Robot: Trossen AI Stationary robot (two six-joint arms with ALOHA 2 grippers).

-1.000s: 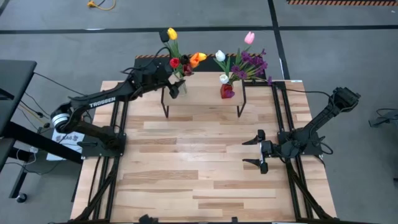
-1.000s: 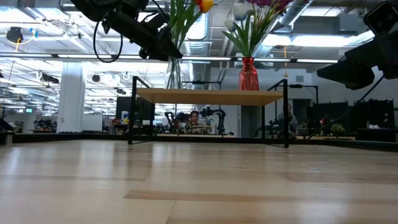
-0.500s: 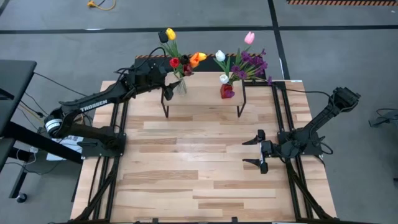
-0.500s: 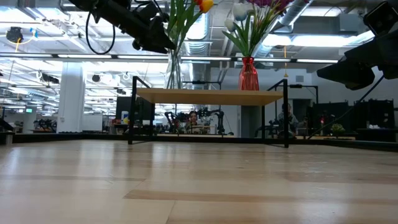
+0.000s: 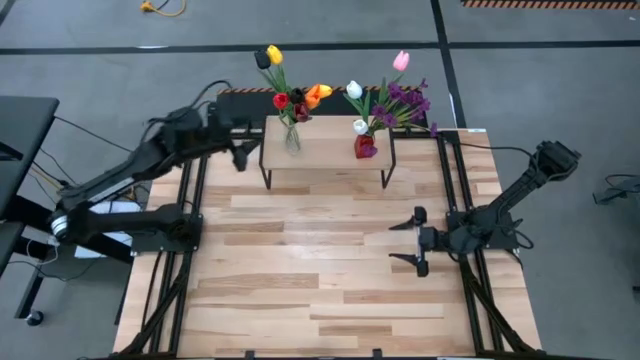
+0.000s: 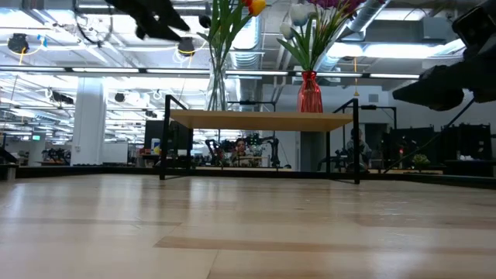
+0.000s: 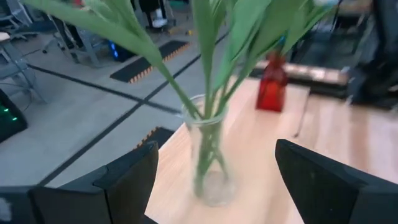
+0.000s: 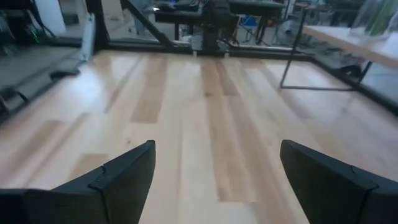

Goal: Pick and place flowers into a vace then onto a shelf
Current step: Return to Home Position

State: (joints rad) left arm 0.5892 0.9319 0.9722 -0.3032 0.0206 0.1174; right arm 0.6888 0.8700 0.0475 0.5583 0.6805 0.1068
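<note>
Two vases stand on the shelf (image 5: 330, 162). A clear glass vase (image 5: 291, 138) near its left end holds red, yellow, orange and dark tulips (image 5: 290, 95). A red vase (image 5: 365, 146) near its right end holds purple sprigs (image 5: 400, 100) with white and pink tulips. Every flower in view stands in a vase, so placing looks finished and the step in hand appears to be the arms' return to rest.

The left gripper (image 5: 242, 155) hangs just off the shelf's left edge, near the glass vase but apart from it, jaws spread wide and holding nothing. The right gripper (image 5: 404, 244) waits over the tabletop (image 5: 320, 290) on its right side, well apart from the shelf, equally wide and empty.

Next, the left arm should draw back and fold down at its own side, keeping clear of the leaning leaves.
</note>
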